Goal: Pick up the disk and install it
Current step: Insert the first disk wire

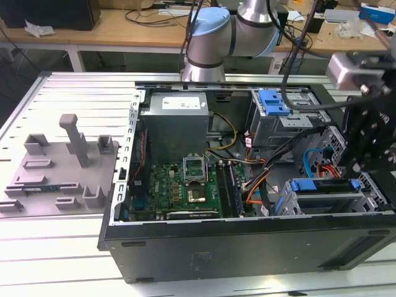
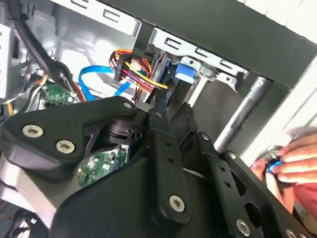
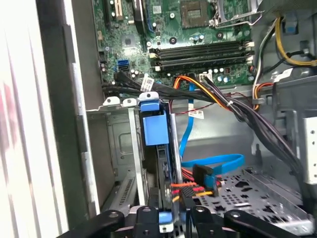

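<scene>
Blue-framed disk (image 3: 157, 148) — green motherboard (image 1: 179, 189)

The disk (image 1: 325, 193), blue-framed, is sitting edge-up inside its metal bay at about four o'clock in the exterior view.

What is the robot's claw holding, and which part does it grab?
It cannot be told for sure. The gripper sits at the end of the disk standing in the drive bay, but the contact is hidden.

A ribbed metal table (image 1: 74, 93) — cluttered wooden bench (image 1: 124, 28) behind.
</scene>
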`<state>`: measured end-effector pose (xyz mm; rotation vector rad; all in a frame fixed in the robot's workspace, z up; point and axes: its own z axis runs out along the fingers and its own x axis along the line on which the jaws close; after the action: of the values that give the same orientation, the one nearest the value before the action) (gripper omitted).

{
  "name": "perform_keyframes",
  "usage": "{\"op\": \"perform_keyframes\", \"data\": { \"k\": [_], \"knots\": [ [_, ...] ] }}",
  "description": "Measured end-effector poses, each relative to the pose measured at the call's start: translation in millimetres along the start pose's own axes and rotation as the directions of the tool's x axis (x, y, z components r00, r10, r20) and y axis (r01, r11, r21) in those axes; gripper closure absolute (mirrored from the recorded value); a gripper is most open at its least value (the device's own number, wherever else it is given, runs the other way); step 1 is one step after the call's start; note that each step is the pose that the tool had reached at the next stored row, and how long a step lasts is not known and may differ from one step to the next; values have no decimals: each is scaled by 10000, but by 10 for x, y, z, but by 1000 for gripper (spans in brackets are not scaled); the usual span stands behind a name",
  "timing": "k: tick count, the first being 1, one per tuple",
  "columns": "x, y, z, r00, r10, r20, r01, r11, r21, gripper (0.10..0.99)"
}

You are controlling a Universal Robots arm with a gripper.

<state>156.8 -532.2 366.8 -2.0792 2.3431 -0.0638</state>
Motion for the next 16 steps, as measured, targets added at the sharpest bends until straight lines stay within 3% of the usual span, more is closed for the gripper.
{"op": "perform_keyframes", "data": {
  "k": [3, 5, 6, 9, 16],
  "knots": [
    [-3, -8, -253, 10000, 0, -1, 0, 10000, 0, 780],
    [-25, -8, -327, 10000, -1, -10, 1, 10000, 2, 792],
    [-45, -6, -352, 10000, -1, -14, 1, 10000, 2, 863],
    [-53, -6, -357, 10000, -1, -20, 1, 10000, 2, 980],
    [-60, -5, -358, 10000, -1, -20, 1, 10000, 3, 980]
  ]
}}
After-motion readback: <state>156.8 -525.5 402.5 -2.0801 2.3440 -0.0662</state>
